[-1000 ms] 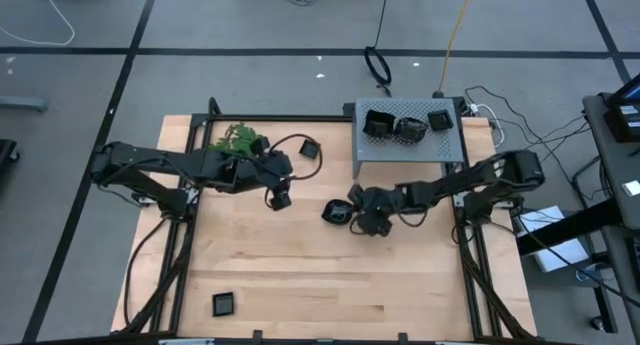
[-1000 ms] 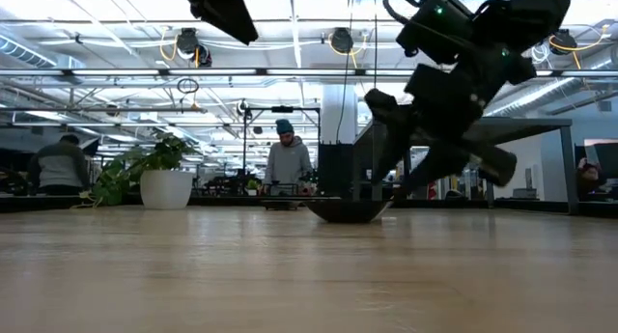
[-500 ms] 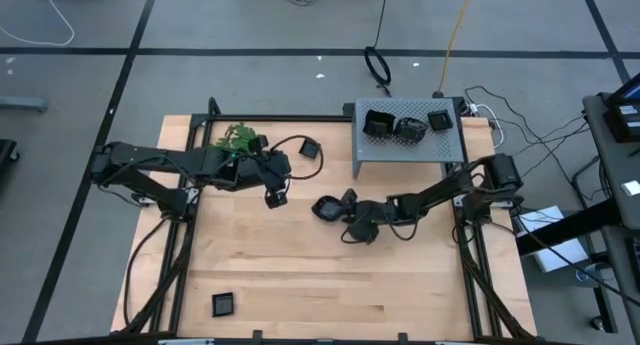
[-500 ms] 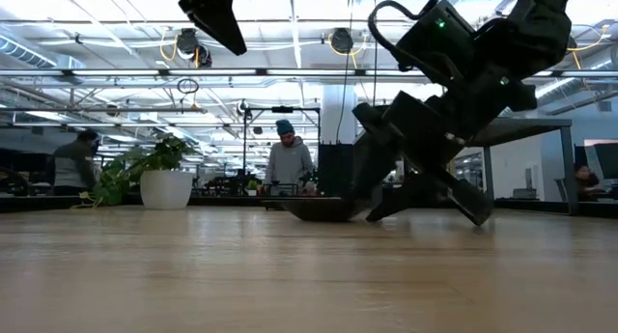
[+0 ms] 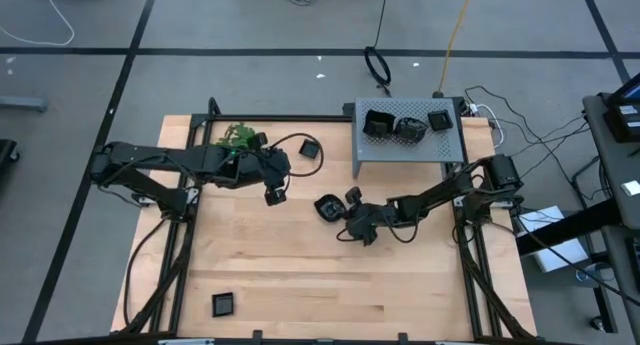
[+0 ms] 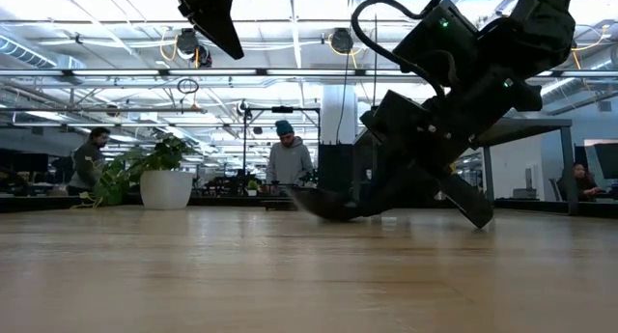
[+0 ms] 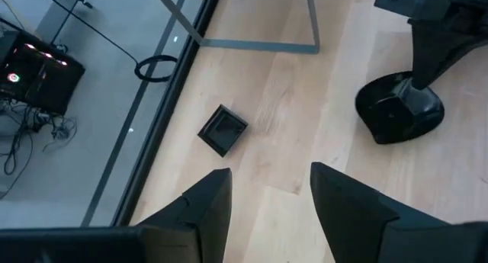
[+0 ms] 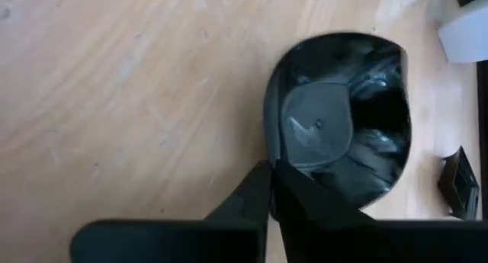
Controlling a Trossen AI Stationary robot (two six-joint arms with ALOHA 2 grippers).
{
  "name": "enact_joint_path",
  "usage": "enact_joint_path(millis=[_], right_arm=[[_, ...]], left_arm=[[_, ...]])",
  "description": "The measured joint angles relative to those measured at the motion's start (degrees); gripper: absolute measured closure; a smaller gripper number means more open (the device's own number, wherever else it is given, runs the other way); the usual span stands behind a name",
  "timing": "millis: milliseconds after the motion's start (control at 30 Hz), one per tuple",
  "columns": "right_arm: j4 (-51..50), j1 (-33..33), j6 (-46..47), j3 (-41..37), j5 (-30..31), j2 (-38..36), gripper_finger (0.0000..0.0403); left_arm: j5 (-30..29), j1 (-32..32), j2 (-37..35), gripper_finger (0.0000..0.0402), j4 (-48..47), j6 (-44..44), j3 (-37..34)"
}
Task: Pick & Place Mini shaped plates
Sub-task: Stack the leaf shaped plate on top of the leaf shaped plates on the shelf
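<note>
A rounded glossy black mini plate [image 5: 326,206] [image 8: 339,114] lies mid-table, right of centre, with my right gripper [image 5: 346,211] [image 8: 272,173] shut on its rim. My left gripper [image 5: 273,194] [image 7: 271,178] hangs open above the table to the plate's left, holding nothing. A small square plate [image 5: 310,148] [image 7: 223,129] rests flat near the far edge. Another square plate [image 5: 222,304] lies at the near left. Three more plates [image 5: 404,124] sit on top of the grey perforated box [image 5: 440,145]. My right gripper pinches the rounded plate's rim [image 8: 276,158] between its two fingers, on the side facing the table's right. The fingers slant down from the right. The plate sits tilted in the low view, its left edge [image 6: 293,191] raised and its underside [image 6: 338,217] on the table.
A green leafy potted plant stands at the far left, by my left arm. The grey box on legs stands at the far right. Bare wood [image 5: 330,285] stretches across the table's near half. People show in the room beyond.
My right gripper has come down toward the table and moved left to the rounded plate, rolling its wrist, and has shut on the plate's rim. The plate has slid a little toward the left and tipped, its left edge rising.
</note>
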Motion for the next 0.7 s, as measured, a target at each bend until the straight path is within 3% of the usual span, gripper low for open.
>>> enact_joint_path(millis=[300, 700], right_arm=[[-0.57, 0.00, 6.00, -0.24, 3.76, -3.28, 0.0401], [-10.23, -0.63, 15.50, -0.11, 6.32, -25.09, 0.0402]], left_arm=[[0.02, 1.45, 0.00, 0.0218, -0.01, 0.04, 0.00], [0.00, 2.14, 0.02, 0.0218, 0.05, 3.86, 0.00]])
